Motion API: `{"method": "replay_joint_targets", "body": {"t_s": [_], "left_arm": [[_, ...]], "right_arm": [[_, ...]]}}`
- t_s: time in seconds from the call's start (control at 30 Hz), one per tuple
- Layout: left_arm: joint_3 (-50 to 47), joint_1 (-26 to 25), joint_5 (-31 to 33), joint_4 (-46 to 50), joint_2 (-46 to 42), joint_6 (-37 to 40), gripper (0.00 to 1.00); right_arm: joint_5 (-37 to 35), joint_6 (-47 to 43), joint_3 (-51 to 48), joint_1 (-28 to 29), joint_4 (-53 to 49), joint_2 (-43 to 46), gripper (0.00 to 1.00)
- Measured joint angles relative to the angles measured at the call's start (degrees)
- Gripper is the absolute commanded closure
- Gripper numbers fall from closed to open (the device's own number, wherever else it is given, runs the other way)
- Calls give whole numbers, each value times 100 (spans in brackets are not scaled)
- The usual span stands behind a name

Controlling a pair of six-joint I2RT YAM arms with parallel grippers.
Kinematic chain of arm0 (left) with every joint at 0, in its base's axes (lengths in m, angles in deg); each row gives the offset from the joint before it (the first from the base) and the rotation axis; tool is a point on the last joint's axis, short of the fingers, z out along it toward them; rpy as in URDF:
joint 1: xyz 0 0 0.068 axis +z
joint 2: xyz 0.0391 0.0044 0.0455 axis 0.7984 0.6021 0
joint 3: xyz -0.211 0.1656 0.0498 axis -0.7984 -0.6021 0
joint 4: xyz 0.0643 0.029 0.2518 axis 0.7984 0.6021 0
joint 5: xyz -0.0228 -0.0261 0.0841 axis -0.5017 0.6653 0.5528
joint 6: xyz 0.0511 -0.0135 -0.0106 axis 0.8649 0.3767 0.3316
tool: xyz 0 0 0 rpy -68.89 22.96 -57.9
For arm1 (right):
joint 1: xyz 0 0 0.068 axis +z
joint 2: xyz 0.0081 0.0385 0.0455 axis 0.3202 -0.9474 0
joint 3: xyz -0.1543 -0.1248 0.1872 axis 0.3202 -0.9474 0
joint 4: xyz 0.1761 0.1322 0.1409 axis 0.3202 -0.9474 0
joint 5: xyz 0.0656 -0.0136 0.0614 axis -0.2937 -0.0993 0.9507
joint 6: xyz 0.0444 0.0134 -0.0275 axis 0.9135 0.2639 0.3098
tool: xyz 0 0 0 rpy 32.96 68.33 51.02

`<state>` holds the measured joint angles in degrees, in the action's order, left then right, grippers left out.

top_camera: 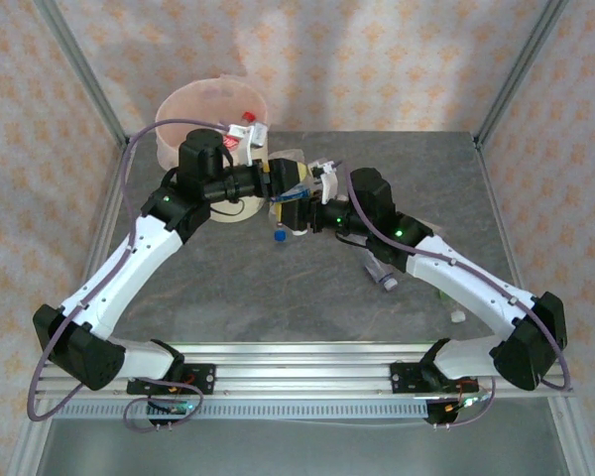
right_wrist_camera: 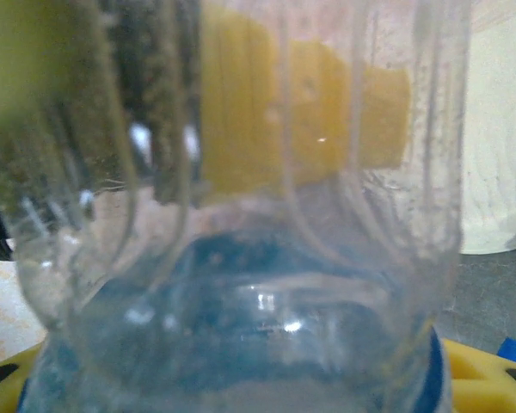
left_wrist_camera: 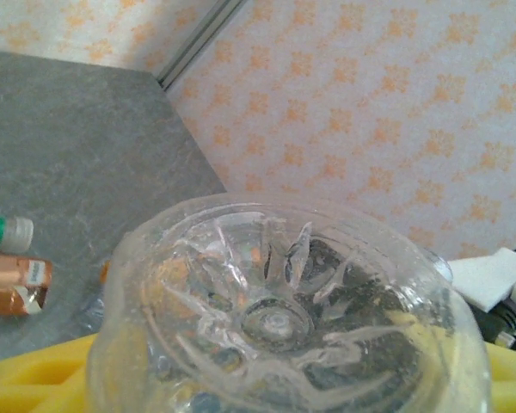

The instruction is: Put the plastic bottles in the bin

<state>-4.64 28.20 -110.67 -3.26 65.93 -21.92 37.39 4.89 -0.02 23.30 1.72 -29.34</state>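
The worry, as I stood there, was the hand-over in mid-air: the clear bottle (top_camera: 291, 195) hung between the two claws above the counter (top_camera: 278, 297), short of the bin (top_camera: 174, 139) at the far left. If the right claw (top_camera: 315, 188) let go before the left claw (top_camera: 276, 188) had a firm bite, the smooth, thin-walled thing would likely slip out and roll off among the other bottles (top_camera: 382, 276) lying to the right. Too hard a squeeze might just as easily crumple it and pop it loose. The right claw was partly closed around the bottle's body, which sat right up against its wrist camera. The left claw's yellow pads (left_wrist_camera: 34, 379) lay to either side of the ribbed base, but I could not tell whether they were gripping or only framing it. Both arms were folded inward with elbows out, forearms rising from the near edge and wrists turned to face each other over the middle of the counter, the left one near the bin
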Motion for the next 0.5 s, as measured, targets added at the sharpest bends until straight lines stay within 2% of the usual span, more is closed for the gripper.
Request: {"method": "replay_joint_targets", "body": {"t_s": [0.1, 0.17, 0.33, 0.5], "left_arm": [[0, 2, 20, 7, 0, 68, 51], [0, 2, 42, 28, 0, 105, 55], [79, 0, 223, 133, 0, 157, 55], [535, 0, 656, 625, 0, 542, 55]], "right_arm": [[-11, 44, -2, -2, 4, 15, 45], [-22, 68, -15, 0, 7, 28, 35], [-50, 105, -35, 4, 31, 61, 0], [-332, 83, -46, 11, -136, 245, 1]]}}
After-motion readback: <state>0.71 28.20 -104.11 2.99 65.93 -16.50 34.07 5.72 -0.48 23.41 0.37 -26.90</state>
